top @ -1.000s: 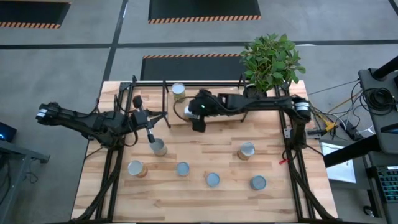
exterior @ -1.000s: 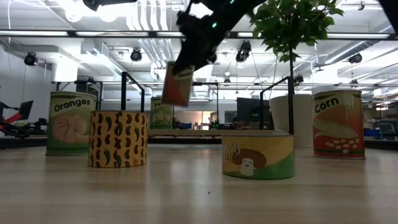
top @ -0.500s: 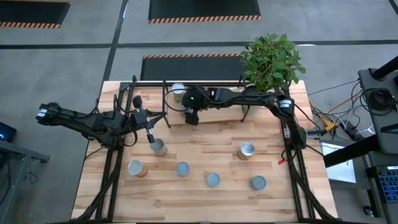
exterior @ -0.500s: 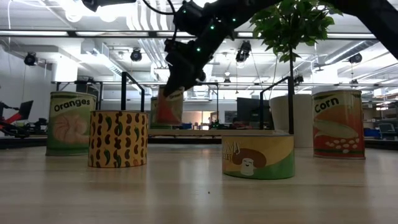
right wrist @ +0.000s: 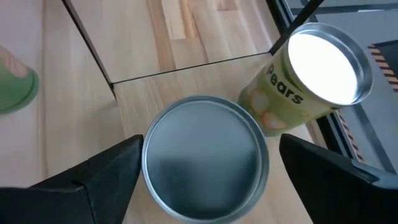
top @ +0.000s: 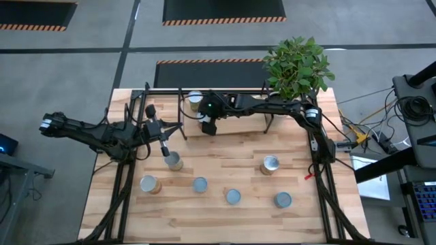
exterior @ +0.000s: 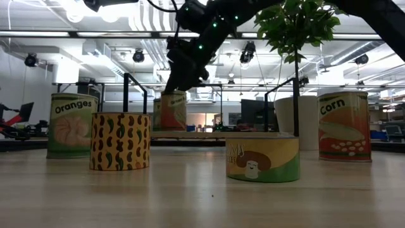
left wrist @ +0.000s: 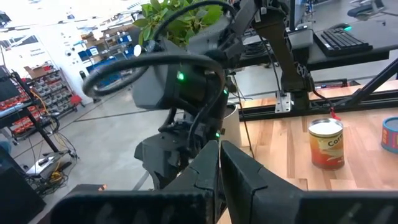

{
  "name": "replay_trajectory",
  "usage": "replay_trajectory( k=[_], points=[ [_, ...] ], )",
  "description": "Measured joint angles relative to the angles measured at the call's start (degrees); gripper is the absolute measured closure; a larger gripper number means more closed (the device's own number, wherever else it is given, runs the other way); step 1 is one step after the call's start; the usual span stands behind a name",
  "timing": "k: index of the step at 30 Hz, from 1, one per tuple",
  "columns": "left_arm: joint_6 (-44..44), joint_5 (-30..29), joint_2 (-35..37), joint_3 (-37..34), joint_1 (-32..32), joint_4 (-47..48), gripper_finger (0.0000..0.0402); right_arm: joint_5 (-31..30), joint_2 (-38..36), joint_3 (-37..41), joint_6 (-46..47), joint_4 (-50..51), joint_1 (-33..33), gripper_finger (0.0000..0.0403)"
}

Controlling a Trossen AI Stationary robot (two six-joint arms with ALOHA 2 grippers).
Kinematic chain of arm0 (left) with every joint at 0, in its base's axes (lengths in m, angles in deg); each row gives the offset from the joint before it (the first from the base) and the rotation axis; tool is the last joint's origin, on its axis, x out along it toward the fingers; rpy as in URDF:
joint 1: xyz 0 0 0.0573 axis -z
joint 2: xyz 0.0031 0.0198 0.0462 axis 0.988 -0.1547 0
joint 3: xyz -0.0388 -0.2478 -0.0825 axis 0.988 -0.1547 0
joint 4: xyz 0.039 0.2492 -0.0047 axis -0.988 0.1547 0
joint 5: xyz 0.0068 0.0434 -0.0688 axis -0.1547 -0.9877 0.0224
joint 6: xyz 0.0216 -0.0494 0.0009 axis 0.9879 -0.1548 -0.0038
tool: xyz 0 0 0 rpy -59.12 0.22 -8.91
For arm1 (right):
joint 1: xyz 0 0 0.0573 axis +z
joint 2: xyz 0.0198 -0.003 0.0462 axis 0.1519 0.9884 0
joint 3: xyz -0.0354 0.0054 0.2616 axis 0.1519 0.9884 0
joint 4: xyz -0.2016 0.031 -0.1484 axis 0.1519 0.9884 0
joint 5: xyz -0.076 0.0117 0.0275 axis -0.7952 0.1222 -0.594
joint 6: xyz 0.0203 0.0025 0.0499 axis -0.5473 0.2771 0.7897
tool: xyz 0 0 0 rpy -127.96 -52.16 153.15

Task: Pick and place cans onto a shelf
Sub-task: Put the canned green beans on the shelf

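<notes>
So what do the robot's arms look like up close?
Both arms are dark, almost black, with chunky joints. The right arm has small green lights and thick black cables looping over its grey wrist. The right gripper has two flat dark fingers. The left arm ends in a thin gripper.

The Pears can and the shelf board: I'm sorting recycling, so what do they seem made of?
The Pears can looks like metal: bright, shiny lid with a rolled rim, and what seems a printed paper label. The shelf board looks like pale wood, matte, with visible grain.
</notes>
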Motion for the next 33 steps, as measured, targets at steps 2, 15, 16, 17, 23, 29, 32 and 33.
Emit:
replay_trajectory(
  k=[2,15,16,17,23,29,32,33],
  points=[
    [-0.04,0.13,0.0,0.0,0.0,0.0,0.0402,-0.22,-0.18,-2.61,0.06,3.45,0.02,0.004],
    [-0.21,0.8,0.0,0.02,0.04,0.02,0.0402,-0.2,-9.2,-2.19,-3.67,17.92,1.19,0.0117],
    [-0.2,0.8,0.0,0.02,0.04,0.02,0.0402,-0.18,-10.1,0.1,-4.47,17.03,1.29,0.0135],
    [-0.2,0.8,0.0,0.02,0.04,0.02,0.0402,-0.04,-11.02,2.72,-5.04,15.35,1.34,0.0153],
    [-0.22,0.82,0.0,0.02,0.02,0.02,0.0402,-0.05,-13.66,18.57,-5.5,0.87,1.27,0.0262],
    [-0.22,0.82,0.0,0.04,0.02,0.02,0.0402,-0.44,-12.82,25.88,-5.86,-8.68,-0.69,0.0354],
    [-0.15,0.82,0.0,0.04,0.02,0.02,0.0402,-0.28,-12.03,26.68,-7.51,-12.21,-0.72,0.0386],
    [-0.13,0.82,0.0,0.04,0.02,0.02,0.0402,-0.15,-11.86,26.78,-8.02,-13.48,-0.72,0.039]
  ],
)
